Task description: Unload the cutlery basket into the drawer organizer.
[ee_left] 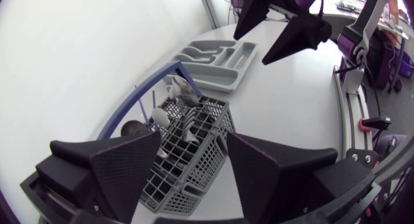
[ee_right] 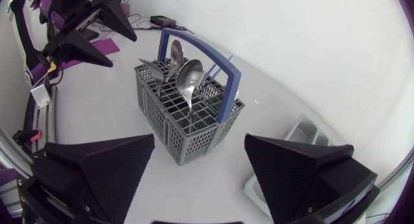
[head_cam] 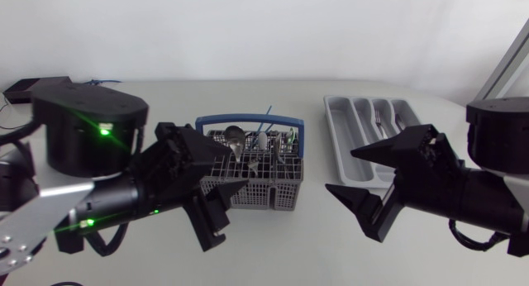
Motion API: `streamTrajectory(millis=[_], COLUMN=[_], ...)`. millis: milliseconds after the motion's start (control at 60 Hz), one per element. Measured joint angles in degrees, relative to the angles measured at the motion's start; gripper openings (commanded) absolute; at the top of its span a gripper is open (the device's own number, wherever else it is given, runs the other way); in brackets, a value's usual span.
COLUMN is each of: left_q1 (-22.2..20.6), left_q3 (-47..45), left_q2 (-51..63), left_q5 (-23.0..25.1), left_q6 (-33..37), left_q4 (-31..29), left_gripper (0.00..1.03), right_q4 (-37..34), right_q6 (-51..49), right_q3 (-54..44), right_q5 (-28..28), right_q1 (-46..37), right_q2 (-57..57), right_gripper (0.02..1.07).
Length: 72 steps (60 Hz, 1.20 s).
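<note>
Your left jaws and right jaws both stand wide, empty. The cutlery basket sits mid-way on the desk, the drawer organizer beside it, toward the right edge. Pinch one spoon only and lift it straight up, clear of the blue handle.

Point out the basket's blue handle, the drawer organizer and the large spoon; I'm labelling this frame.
blue handle (ee_right: 207, 50): right wrist view, top bar.
drawer organizer (head_cam: 340, 131): head view, leftmost compartment.
large spoon (ee_right: 191, 75): right wrist view, bowl.

Cutlery basket (spoons inside)
</note>
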Motion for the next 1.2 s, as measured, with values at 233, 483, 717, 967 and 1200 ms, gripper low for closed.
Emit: streamTrajectory(millis=[233,483,717,967,1200], left_q1=[-4.07,-4.33,-4.81,-6.29,-7.56], left_q3=[3.48,4.00,4.00,4.00,3.93], left_q2=[10.25,11.96,12.07,12.61,13.59], left_q5=[-7.63,-11.93,-14.08,-15.08,-16.02], left_q6=[4.26,6.73,7.72,8.61,9.81], left_q4=[5.79,8.46,8.55,8.55,9.49], left_gripper=[0.63,0.58,0.50,0.44,0.03], right_q4=[-1.01,-2.36,-3.04,-3.13,-3.10], right_q6=[0.00,0.00,0.00,0.00,0.00], right_q3=[-1.99,-3.08,-3.08,-3.08,-3.08], right_q5=[-0.81,-1.11,-1.11,-1.11,-1.11], right_q1=[-0.09,-0.09,-0.09,-0.09,-0.04], right_q2=[-3.65,-6.05,-6.10,-6.10,-5.97], right_gripper=[1.02,1.02,1.02,1.02,1.02])
